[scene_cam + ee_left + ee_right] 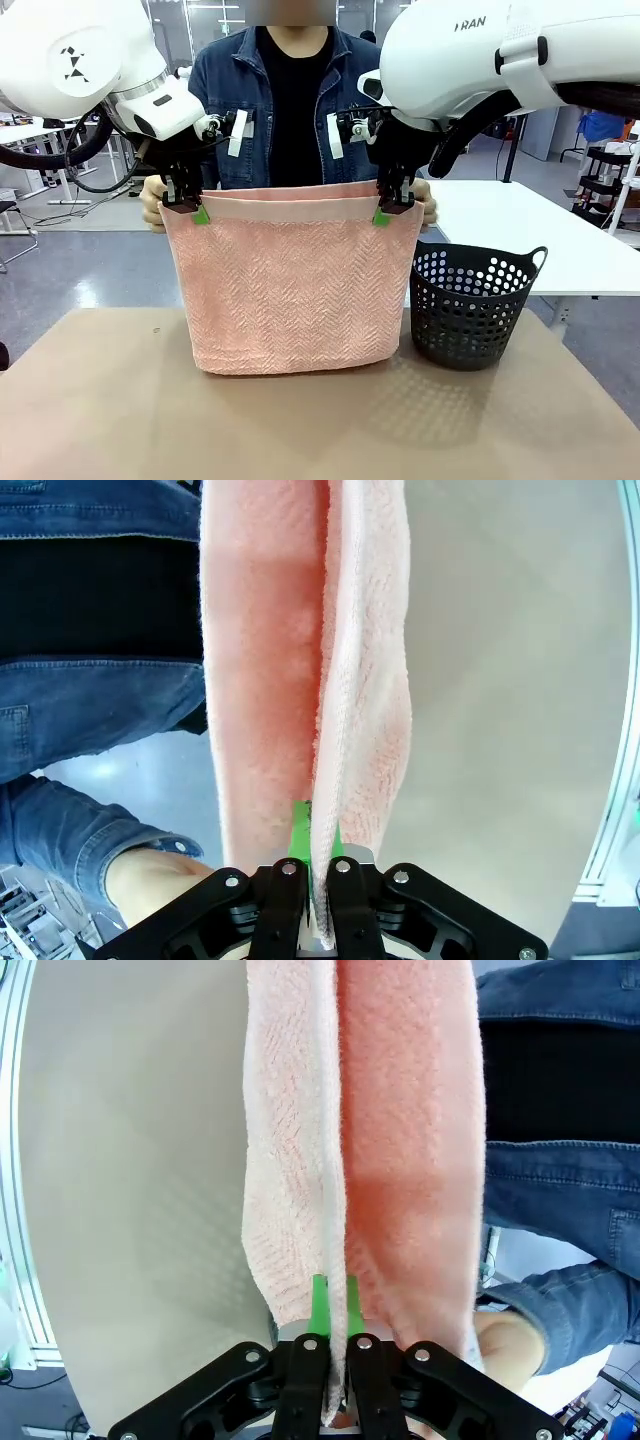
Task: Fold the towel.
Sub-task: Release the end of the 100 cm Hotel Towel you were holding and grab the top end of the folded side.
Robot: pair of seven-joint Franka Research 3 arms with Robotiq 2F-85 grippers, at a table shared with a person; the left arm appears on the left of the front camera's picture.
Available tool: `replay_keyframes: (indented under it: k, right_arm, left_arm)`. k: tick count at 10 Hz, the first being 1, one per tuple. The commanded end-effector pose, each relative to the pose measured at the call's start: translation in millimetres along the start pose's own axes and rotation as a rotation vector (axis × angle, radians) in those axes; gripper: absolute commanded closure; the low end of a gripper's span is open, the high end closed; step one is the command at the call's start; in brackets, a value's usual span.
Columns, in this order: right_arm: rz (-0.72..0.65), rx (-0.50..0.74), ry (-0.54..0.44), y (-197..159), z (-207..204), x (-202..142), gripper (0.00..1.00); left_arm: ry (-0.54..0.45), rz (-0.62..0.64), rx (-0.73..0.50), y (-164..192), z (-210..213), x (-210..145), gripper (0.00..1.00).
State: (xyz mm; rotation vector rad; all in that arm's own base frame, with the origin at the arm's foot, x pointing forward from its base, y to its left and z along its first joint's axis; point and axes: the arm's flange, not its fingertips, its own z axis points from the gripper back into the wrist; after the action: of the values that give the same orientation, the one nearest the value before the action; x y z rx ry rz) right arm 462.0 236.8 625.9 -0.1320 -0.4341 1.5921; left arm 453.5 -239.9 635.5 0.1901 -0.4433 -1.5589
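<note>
The towel (290,290) hangs doubled below the robot's two hands, its bottom fold down at the table (120,400), touching or not I cannot tell. The left hand (188,208) and the right hand (388,210) are each clamped on a top corner. Soft, light and limp, it will sag between them, so the smooth band at the corners is the place to grip. The person's fingers (150,205) sit just behind each hand, mostly hidden.

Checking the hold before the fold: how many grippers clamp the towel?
2. The left gripper pinches the towel at its top left corner in the front view; the right gripper pinches the top right corner.
</note>
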Motion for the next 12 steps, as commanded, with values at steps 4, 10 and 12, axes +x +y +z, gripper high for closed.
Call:
replay_keyframes:
  k: [4, 10, 12]
  right_arm:
    - [0.005, -0.001, 0.000, -0.3, 0.4, -0.1, 1.00]
    - [0.005, -0.001, 0.000, -0.3, 0.4, -0.1, 1.00]
    - [0.005, -0.001, 0.000, -0.3, 0.4, -0.1, 1.00]
  left_arm:
    - [0.001, -0.011, 0.003, 0.4, 0.8, -0.4, 1.00]
    - [0.001, -0.011, 0.003, 0.4, 0.8, -0.4, 1.00]
    - [0.001, -0.011, 0.003, 0.4, 0.8, -0.4, 1.00]
